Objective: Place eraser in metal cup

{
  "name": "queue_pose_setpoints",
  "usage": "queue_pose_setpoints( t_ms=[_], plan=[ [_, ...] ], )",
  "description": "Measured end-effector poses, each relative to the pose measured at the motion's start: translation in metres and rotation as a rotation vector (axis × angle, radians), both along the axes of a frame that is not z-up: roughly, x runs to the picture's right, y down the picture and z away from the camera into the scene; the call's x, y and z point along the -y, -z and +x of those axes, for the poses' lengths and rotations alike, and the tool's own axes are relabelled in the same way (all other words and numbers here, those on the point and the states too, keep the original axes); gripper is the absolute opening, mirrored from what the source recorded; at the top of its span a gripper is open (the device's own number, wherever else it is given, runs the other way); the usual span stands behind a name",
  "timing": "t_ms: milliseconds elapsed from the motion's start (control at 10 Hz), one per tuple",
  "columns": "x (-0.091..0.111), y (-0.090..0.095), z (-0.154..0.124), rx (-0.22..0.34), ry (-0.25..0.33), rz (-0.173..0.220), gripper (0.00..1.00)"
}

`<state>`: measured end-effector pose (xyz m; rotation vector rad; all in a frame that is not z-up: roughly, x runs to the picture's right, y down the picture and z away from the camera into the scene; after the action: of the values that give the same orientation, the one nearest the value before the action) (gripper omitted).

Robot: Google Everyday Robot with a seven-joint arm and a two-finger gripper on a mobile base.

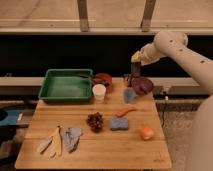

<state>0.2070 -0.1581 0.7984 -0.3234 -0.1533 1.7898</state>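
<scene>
We cannot make out the eraser itself, presumably in the gripper (135, 68) that hangs just above the metal cup (127, 79) at the table's (95, 150) far edge, so we should centre over the rim before lowering.

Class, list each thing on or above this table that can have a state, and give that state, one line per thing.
Hand: above the table's back edge, over the metal cup.
Eraser: cannot be made out, presumably in the hand.
Metal cup: upright, under the hand.
White cup: upright, beside the tray.
Blue cup: upright.
Tray: flat on the table.
Sponge: lying flat.
</scene>
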Motion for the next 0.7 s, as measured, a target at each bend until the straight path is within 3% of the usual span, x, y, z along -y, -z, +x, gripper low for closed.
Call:
queue_pose_setpoints(
  t_ms=[400, 700],
  plan=[
    [0.000, 0.000, -0.004, 0.011, 0.013, 0.011, 0.00],
    [-0.008, -0.022, 0.010, -0.009, -0.062, -0.003, 0.00]
  ],
)
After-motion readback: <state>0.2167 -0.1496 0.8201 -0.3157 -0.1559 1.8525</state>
